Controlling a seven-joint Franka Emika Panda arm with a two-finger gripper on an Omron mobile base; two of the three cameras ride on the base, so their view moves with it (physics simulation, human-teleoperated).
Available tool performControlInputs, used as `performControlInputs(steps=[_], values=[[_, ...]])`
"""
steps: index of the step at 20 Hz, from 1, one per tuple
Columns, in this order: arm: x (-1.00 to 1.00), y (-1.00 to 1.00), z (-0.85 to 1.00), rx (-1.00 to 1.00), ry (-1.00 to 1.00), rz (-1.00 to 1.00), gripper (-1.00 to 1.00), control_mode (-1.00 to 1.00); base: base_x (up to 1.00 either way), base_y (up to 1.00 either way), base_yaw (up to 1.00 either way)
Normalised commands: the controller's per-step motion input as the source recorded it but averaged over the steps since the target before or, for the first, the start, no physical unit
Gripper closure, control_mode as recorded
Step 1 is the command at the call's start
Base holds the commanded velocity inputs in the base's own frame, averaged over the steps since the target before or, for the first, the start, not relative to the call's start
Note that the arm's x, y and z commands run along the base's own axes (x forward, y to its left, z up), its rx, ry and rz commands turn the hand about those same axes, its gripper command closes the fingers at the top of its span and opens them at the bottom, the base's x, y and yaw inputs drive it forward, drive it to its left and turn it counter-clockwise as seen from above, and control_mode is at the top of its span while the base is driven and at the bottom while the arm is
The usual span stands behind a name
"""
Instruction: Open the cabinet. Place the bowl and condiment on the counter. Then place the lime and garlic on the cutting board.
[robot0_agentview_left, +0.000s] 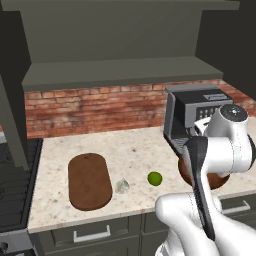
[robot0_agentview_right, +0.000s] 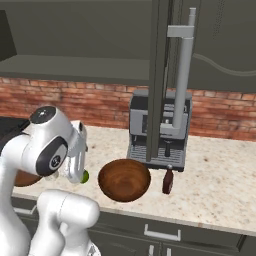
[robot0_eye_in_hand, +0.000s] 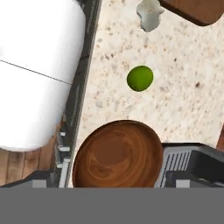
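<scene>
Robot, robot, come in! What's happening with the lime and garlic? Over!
Lime and garlic on counter, beside cutting board, not on it. Bowl and condiment already on counter. Path to board open.

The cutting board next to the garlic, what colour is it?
Dark brown wood; the cutting board shows best in the left base view.

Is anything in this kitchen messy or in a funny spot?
Nothing is spilled or broken. The lime and garlic lie loose on the counter beside the cutting board, not on it. The bowl and condiment bottle stand upright.
</scene>
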Motion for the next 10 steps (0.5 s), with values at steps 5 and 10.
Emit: performControlInputs(steps=[5, 10], values=[[0.14, 0.63, 0.00, 0.00, 0.00, 0.13, -1.00, -1.00, 0.00, 0.00, 0.00], [0.31, 0.05, -0.21, 0.00, 0.01, 0.28, -1.00, -1.00, 0.00, 0.00, 0.00]])
